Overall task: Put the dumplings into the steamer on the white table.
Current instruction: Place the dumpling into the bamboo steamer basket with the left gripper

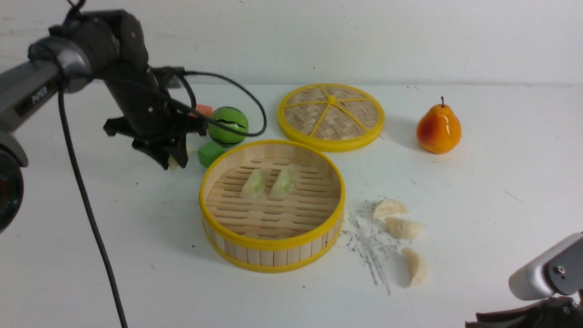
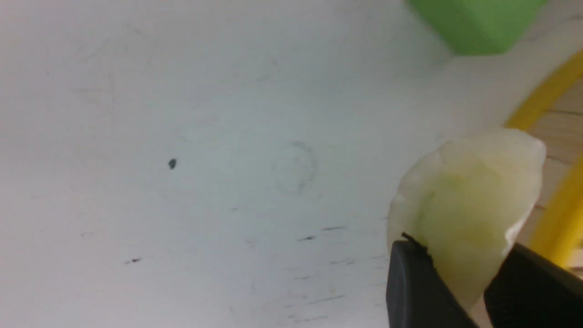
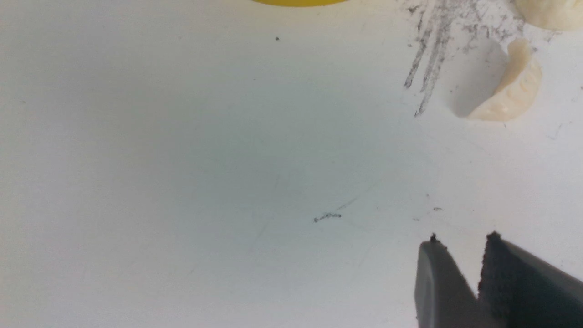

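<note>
Plain white table (image 1: 501, 191), scuffed and specked with little dark marks, running back to a bare white wall (image 1: 364, 36). Nothing fancy room-wise, just white on white. Patch of grey scratch marks (image 1: 369, 246) right beside the steamer (image 1: 273, 243), on its right.

Steamer sitting mid-table, uncovered, with two green dumplings (image 1: 253, 183) side by side on the slat floor, toward the far half. Woven lid (image 1: 331, 116) lying flat behind it, pear (image 1: 438, 130) standing further right. Green ball (image 1: 228, 126), green cube (image 1: 210, 153) and orange cube (image 1: 203, 110) bunched at the steamer's far left.

Three cream dumplings (image 1: 404, 227) out on the table to the right of the scratch patch, two nearly touching, the third a bit nearer the camera.

Left gripper (image 1: 175, 159) hanging over the table just left of the steamer, clamped on a third green dumpling (image 2: 469, 200), pinched by one end between the black fingers (image 2: 410, 291), with the yellow rim close behind it in the wrist view. Black cable (image 1: 86, 200) trailing down off that arm.

Right gripper (image 3: 462, 239) low at the near right corner, jaws slightly apart with nothing between them, over bare table and short of the nearest cream dumpling.
</note>
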Available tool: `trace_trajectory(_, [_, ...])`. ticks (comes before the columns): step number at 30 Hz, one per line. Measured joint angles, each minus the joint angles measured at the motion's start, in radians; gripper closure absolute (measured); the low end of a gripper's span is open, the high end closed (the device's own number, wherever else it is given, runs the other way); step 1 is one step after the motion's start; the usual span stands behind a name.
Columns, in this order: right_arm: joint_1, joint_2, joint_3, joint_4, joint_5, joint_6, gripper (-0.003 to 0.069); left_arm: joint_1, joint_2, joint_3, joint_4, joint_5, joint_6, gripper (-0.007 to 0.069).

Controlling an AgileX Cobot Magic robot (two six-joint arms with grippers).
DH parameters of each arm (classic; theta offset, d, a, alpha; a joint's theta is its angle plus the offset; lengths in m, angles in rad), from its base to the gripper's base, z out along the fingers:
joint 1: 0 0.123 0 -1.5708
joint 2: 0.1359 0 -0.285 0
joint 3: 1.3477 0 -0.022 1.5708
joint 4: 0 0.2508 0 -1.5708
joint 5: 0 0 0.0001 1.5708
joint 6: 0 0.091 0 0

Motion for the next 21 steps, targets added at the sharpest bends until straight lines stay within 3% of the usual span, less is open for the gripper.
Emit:
trace_trajectory(12, [0.0, 0.0, 0.0, 0.0, -0.012, 0.0, 0.0496, -0.298, 0.031, -0.006, -0.06, -0.169, -0.02, 0.0429])
trace_trajectory(21, [0.0, 0.0, 0.0, 0.0, -0.021, 0.0, 0.0487, -0.367, 0.124, -0.006, -0.047, -0.296, -0.041, 0.0429])
